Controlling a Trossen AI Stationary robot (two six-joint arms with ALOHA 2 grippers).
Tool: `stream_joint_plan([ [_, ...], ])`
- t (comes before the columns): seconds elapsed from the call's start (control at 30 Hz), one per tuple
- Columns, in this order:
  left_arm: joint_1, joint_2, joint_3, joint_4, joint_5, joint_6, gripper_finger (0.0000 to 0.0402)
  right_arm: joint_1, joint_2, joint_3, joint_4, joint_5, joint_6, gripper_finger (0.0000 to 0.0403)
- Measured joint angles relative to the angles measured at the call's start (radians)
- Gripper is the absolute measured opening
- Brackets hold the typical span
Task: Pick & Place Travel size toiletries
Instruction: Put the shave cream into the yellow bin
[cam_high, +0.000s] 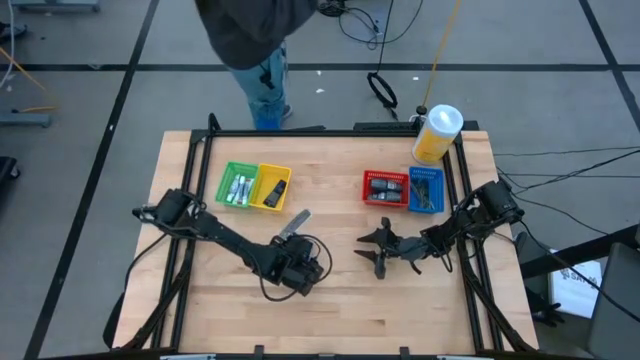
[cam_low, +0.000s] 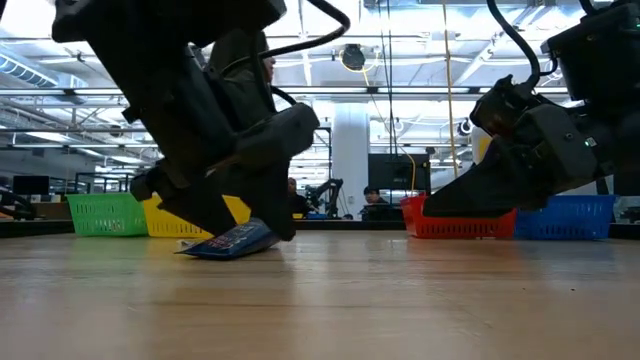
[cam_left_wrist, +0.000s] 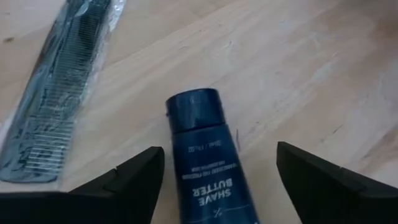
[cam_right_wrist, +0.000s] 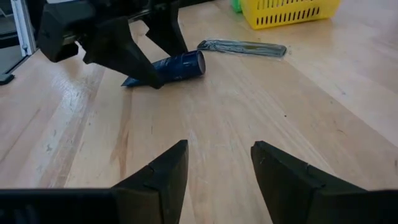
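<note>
Down at the near middle of the table (cam_high: 230, 310), the left gripper (cam_left_wrist: 217, 186) hangs low with its fingers spread either side of a dark blue shave butter tube (cam_left_wrist: 202, 155) lying flat on the wood. Just beyond it lies a wrapped black comb (cam_left_wrist: 53, 93). To the right, the right gripper (cam_high: 378, 252) hovers apart from them, fingers parted and holding nothing, near the red basket (cam_high: 384, 187) and blue basket (cam_high: 426, 190).

Four coloured baskets (cam_high: 240, 186), a yellow jar (cam_high: 436, 135), a person (cam_high: 255, 40).
</note>
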Motion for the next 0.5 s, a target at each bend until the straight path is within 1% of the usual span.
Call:
stream_joint_plan([
  [0.37, 0.044, 0.000, 0.000, -0.029, 0.004, 0.082, 0.0199, 0.000, 0.000, 0.000, 0.000, 0.000, 0.000, 0.0169],
  [0.5, 0.055, -0.002, 0.000, -0.031, -0.020, 0.102, 0.0164, 0.000, 0.000, 0.000, 0.000, 0.000, 0.000, 0.0169],
])
